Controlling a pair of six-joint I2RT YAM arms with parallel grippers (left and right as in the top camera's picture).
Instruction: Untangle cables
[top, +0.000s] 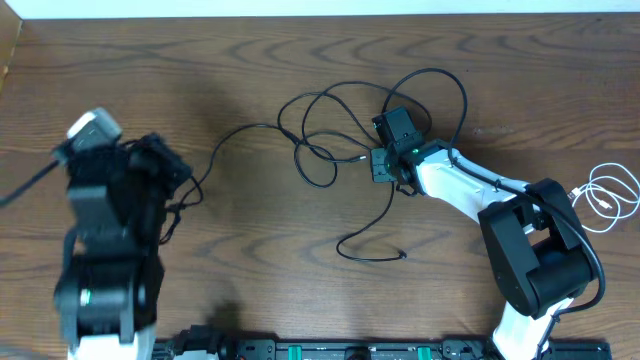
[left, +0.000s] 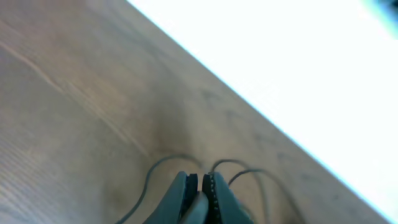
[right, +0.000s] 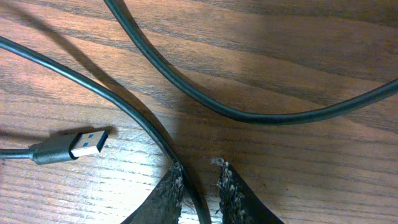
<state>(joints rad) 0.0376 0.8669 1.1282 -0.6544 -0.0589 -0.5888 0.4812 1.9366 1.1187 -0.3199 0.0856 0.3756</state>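
On the near half of the table (top: 250, 60), the right gripper (right: 199, 165) has its jaws part open at one strand of the black cables (right: 261, 118). A USB plug (right: 87, 143) lies just to its left. Draw that strand out slowly, and watch that the far loops slip free rather than tighten. The white cable (top: 610, 195) lies coiled well apart at the right. The right arm reaches low toward the centre. The left gripper (left: 199, 177), jaws closed, sits by a dark bundle at left; whether it pinches a cord I cannot tell.
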